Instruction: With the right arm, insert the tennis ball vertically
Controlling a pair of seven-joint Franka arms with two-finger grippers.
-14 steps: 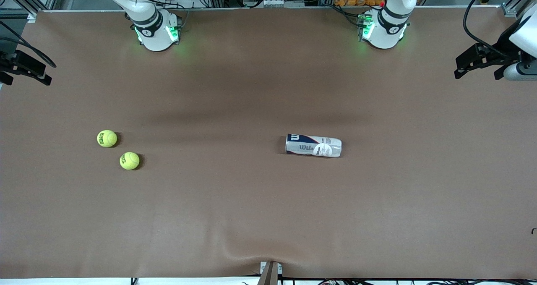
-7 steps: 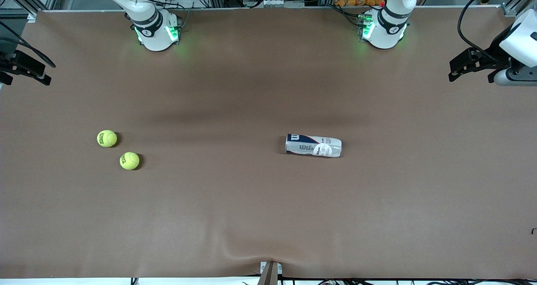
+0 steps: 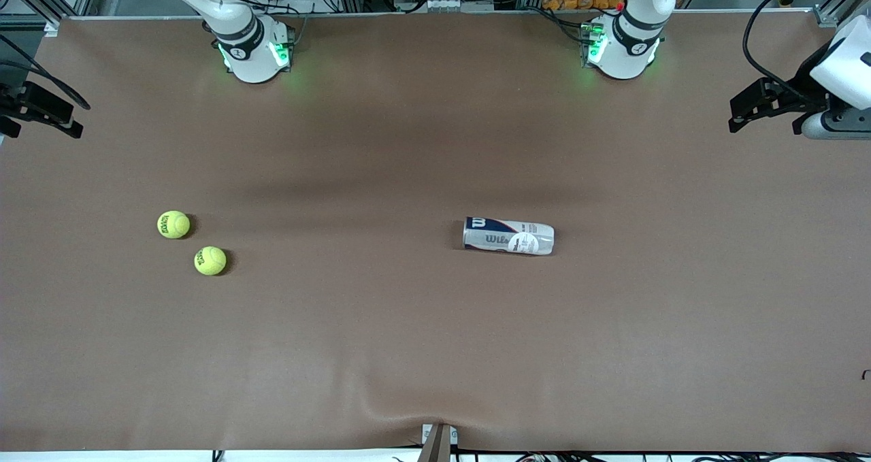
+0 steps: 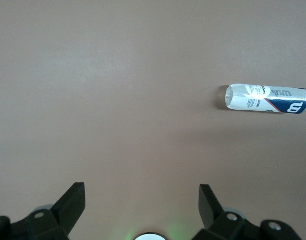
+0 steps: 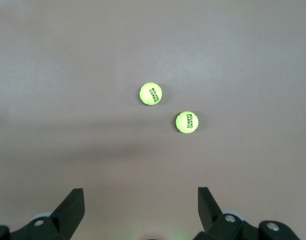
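Nothing is done yet: two balls (image 3: 173, 224) (image 3: 209, 260) lie untouched on the table (image 3: 408, 346), can (image 3: 508, 235) on its side, both grippers (image 3: 41, 111) (image 3: 772, 101) spread wide, empty at the table ends.

Wilson "W" on can (image 3: 508, 235); "ROLAND GARROS" on both balls (image 5: 150, 93)

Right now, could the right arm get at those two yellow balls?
Probably yes. The right gripper hangs over bare table with its jaws open, and both tennis balls lie in the open toward its end, nothing around them.
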